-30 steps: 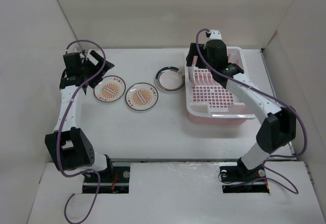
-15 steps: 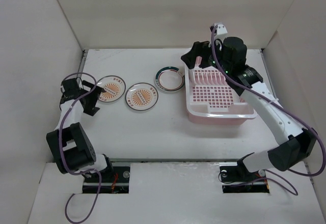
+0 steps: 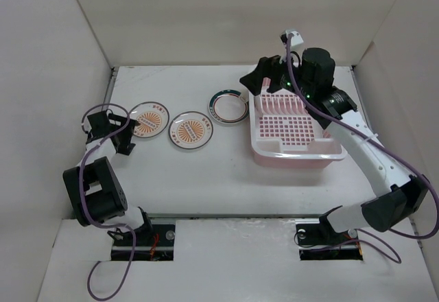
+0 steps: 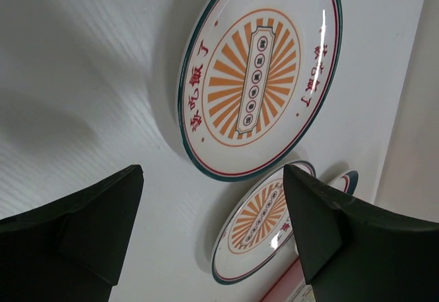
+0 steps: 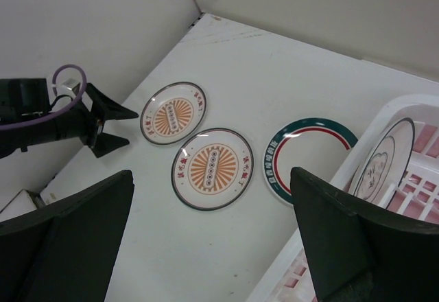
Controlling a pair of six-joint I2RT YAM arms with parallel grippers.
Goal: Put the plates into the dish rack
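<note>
Two sunburst plates [image 3: 149, 119] [image 3: 190, 130] and the green-rimmed plate [image 3: 228, 106] lie flat on the table, left of the pink dish rack [image 3: 291, 144]. In the right wrist view the ringed plate [image 5: 381, 158] stands upright in the rack [image 5: 411, 106]. My left gripper [image 3: 129, 132] is open and empty, low at the left sunburst plate's left edge [image 4: 260, 75]. The second sunburst plate [image 4: 257, 233] lies beyond it. My right gripper [image 3: 260, 79] is open and empty, high over the rack's far left corner, looking down on the plates [image 5: 212, 168] [image 5: 173, 112] [image 5: 309, 125].
White walls close the table on the left, back and right. The left arm's purple cable [image 3: 103, 113] loops near the left wall. The rack fills the right middle of the table.
My left gripper has come from the far left corner down to the left of the left sunburst plate. My right gripper has lifted off the rack and shifted a little left.
</note>
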